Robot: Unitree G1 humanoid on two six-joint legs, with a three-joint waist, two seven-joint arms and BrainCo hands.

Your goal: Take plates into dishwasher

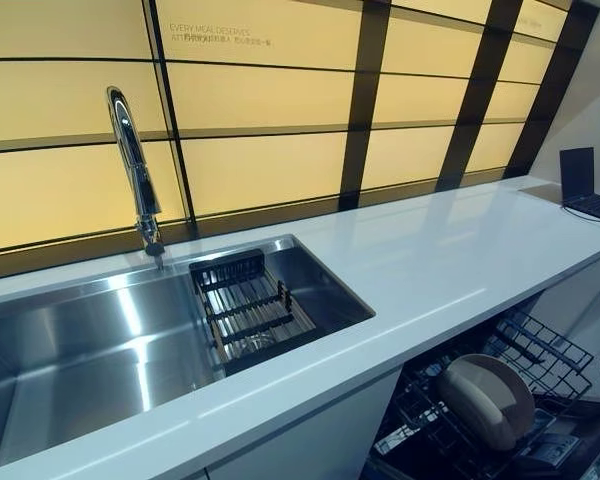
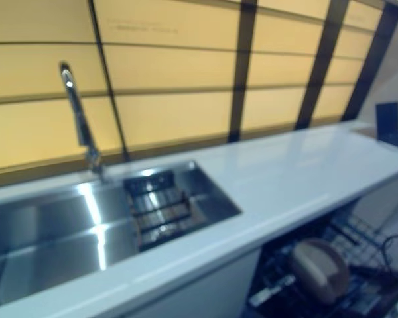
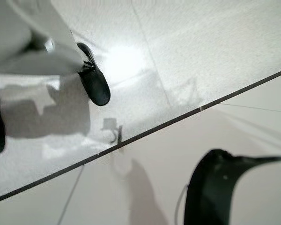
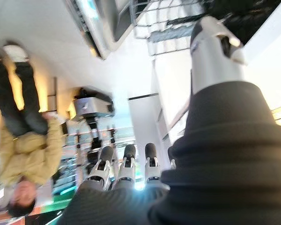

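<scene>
A beige plate [image 1: 490, 400] stands on edge in the black wire rack [image 1: 545, 350] of the open dishwasher, under the counter at the lower right. Neither hand shows in the eye views. In the right wrist view my right hand [image 4: 126, 164] hangs in free air with its fingers [image 4: 150, 157] straight in a row and its thumb [image 4: 215, 51] apart, holding nothing. Part of the rack [image 4: 164, 18] shows beyond it. Only a dark piece of my left hand [image 3: 213, 187] shows in the left wrist view, above pale floor.
A long white counter [image 1: 450, 250] holds a steel sink [image 1: 90, 350] with a tall faucet [image 1: 132, 160] and a small black drainer [image 1: 250, 310] inside. A laptop [image 1: 585, 185] sits at the counter's far right end. A person in a yellow jacket [image 4: 25, 150] stands nearby.
</scene>
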